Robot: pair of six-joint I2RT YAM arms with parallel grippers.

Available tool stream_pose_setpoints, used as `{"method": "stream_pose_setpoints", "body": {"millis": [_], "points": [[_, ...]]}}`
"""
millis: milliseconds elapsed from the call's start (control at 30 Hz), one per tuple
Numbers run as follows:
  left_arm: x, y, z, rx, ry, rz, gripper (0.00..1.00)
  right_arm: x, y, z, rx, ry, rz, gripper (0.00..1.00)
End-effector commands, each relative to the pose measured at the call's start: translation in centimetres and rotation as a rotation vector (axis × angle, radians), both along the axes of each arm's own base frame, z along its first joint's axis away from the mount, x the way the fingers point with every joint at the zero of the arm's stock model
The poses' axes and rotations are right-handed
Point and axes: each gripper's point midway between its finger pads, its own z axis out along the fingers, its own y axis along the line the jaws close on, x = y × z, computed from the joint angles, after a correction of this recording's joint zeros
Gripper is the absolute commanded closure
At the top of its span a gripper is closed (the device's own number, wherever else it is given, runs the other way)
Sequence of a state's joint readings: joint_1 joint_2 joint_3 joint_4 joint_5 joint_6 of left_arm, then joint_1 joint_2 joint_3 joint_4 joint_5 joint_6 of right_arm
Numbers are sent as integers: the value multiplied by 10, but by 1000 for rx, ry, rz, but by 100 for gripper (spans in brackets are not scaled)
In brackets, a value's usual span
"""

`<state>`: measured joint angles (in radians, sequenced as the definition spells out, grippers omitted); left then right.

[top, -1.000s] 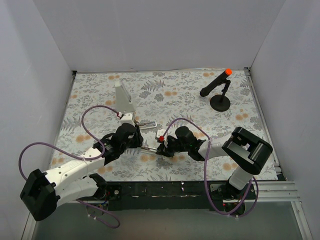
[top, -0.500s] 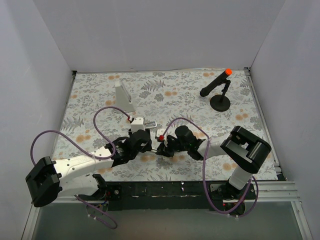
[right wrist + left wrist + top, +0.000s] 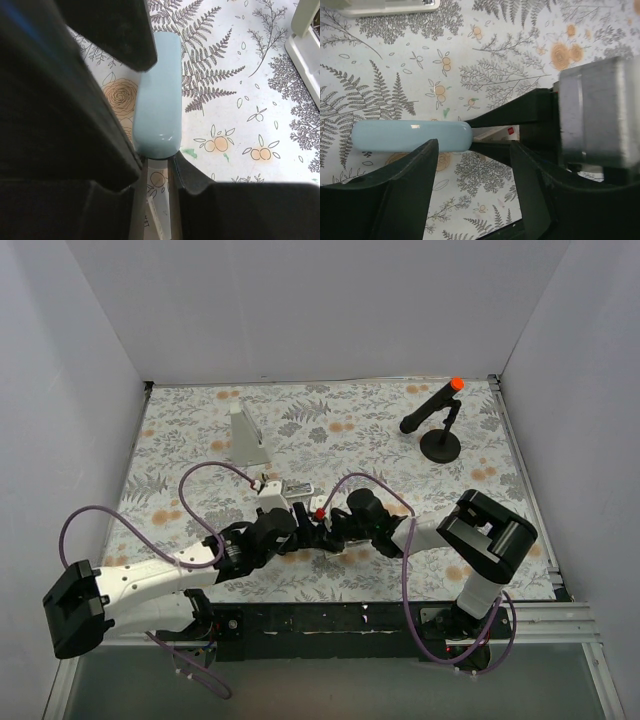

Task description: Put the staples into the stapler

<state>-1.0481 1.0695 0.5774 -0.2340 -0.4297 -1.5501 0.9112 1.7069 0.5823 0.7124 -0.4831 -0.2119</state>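
Observation:
The stapler, with a light blue top (image 3: 410, 136), lies on the floral table between both grippers; it also shows in the right wrist view (image 3: 157, 95). My right gripper (image 3: 159, 165) is shut on the stapler's whitish rear rail, just behind the blue top; its black fingers (image 3: 520, 117) show in the left wrist view. My left gripper (image 3: 472, 146) is open, its fingers well above the stapler's rear end, touching nothing. In the top view both grippers meet, left (image 3: 294, 528) and right (image 3: 318, 532), hiding the stapler. The whitish staples packet (image 3: 296, 489) lies just behind them, also at a frame edge (image 3: 385, 6).
A tall grey-white wedge (image 3: 245, 433) stands at the back left. A black stand with an orange tip (image 3: 438, 425) is at the back right. Purple cables loop over the table beside both arms. White walls enclose the table.
My left gripper has moved right and nearer, from beside the staples packet to the stapler held by my right gripper. The right gripper has barely shifted.

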Motion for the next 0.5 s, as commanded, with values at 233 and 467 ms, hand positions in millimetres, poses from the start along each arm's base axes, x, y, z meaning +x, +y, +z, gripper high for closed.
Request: {"method": "stream_pose_setpoints", "body": {"millis": [233, 467], "points": [[32, 43, 61, -75, -161, 85, 32, 3, -2, 20, -21, -15, -35, 53], [67, 116, 106, 18, -356, 222, 23, 5, -19, 64, -80, -20, -103, 50]]}}
